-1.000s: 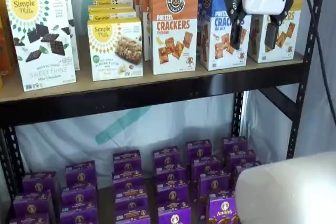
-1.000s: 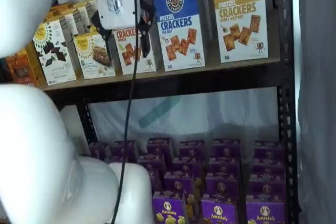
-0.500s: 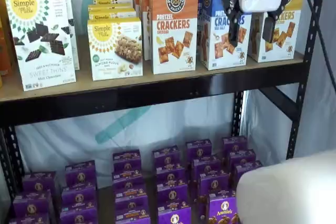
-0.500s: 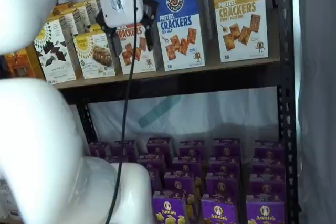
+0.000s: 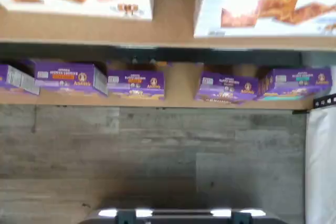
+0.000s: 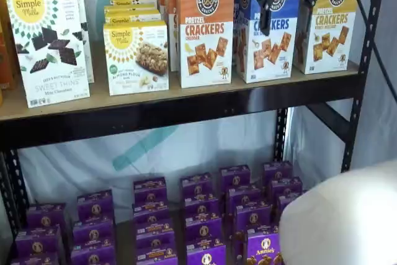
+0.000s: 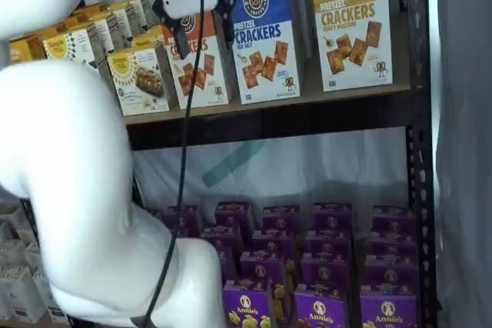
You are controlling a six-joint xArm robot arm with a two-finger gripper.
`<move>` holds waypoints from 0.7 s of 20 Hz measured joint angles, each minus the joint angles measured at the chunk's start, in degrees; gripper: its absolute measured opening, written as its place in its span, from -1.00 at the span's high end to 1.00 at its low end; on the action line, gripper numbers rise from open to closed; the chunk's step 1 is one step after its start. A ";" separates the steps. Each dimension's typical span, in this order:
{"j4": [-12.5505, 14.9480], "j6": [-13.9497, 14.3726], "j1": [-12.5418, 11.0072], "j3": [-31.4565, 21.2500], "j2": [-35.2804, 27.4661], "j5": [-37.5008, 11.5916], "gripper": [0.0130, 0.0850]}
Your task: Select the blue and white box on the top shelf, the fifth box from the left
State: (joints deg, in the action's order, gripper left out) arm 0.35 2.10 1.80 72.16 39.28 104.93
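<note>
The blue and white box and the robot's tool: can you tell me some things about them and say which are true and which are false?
1. The blue and white box stands upright on the top shelf. True.
2. The tool is holding the blue and white box. False: its fingers are spread open in front of the boxes and hold nothing.
3. An orange-topped cracker box stands beside the blue and white box. True.
4. The purple boxes are on the top shelf too. False: they sit on the level below.
</note>
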 joint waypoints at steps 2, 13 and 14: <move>-0.09 -0.60 -0.66 1.09 -1.42 -0.76 -1.00; -0.68 -4.18 -4.41 6.42 -6.42 -2.04 -1.00; -0.78 -4.40 -4.67 6.66 -6.57 -2.00 -1.00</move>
State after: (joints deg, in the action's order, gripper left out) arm -0.43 -2.30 -2.87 78.82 32.71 102.93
